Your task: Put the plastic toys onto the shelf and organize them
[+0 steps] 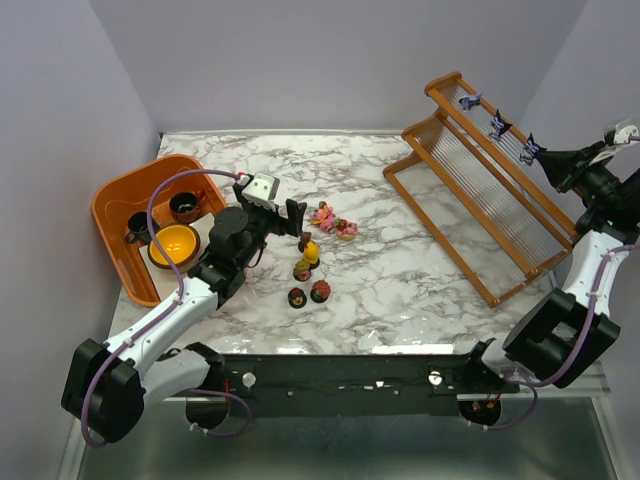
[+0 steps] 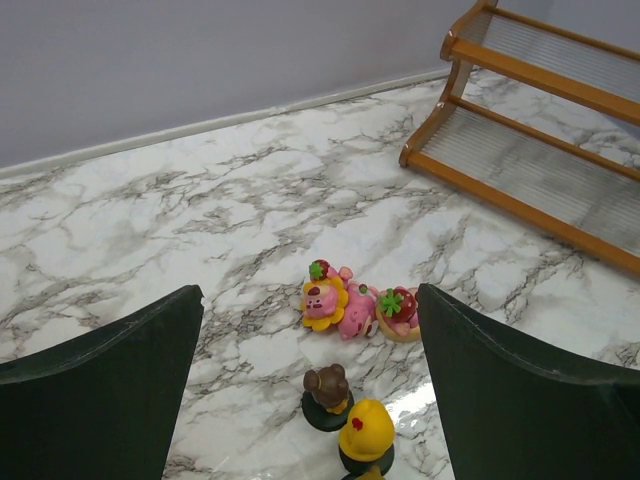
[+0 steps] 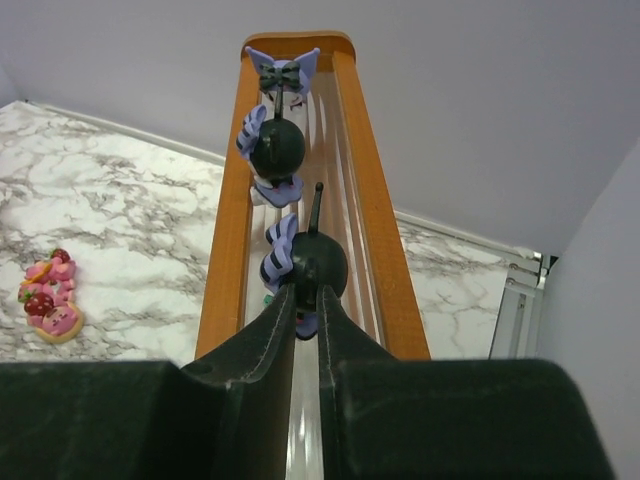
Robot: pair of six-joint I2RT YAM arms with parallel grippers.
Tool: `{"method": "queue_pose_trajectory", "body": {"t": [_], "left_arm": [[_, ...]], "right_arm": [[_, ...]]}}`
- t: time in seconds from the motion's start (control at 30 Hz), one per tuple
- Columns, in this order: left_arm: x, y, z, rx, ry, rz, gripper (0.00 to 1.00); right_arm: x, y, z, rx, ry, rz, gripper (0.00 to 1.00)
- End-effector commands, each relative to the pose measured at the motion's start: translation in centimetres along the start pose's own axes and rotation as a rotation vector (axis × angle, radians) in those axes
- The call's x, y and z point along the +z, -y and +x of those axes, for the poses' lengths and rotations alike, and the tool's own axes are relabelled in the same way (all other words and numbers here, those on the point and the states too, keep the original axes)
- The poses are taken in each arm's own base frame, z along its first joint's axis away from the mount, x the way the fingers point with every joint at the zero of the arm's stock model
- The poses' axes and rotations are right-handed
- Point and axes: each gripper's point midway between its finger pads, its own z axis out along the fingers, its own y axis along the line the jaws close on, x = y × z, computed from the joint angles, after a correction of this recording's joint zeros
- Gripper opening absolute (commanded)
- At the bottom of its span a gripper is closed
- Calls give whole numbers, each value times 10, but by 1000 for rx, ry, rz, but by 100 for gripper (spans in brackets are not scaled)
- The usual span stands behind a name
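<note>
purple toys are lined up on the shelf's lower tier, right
No. The purple toys are lined up on the upper tier of the shelf, not the lower one. The top external view shows it.

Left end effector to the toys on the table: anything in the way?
Nothing visible. The left end effector hangs open, with the brown figurine and yellow figurine nearest ahead and the pink toys just beyond. Only the marble table lies between.
</note>
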Motion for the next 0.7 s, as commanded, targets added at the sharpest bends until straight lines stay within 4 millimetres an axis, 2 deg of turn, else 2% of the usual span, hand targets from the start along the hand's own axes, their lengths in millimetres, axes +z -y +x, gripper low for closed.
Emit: {"method": "queue_pose_trajectory", "body": {"t": [0.0,0.1,0.37,0.47,0.53,0.6,0.63,0.67], "left_arm": [[0,2,-16,-3,54,15,99],[-1,2,-17,-6,57,15,99],[-2,4,-19,-8,64,24,99],[-2,4,-20,-10,69,27,99],[-2,5,-21,-11,70,29,99],[-2,5,-20,-16,70,29,99],[-2,5,-20,-17,68,29,99],[-2,5,-19,-17,68,29,99]], "right_arm": [[-7,0,4,-30,-18,48,22],[-9,1,6,-33,-23,62,22],[-10,-4,-3,-53,-13,59,24],[-11,-6,-6,-59,-12,62,31],[-13,-8,-8,-68,-9,66,32],[-15,-12,-15,-87,-1,78,43],[-17,-13,-18,-97,2,85,44],[-18,-14,-18,-101,2,97,52]]}}
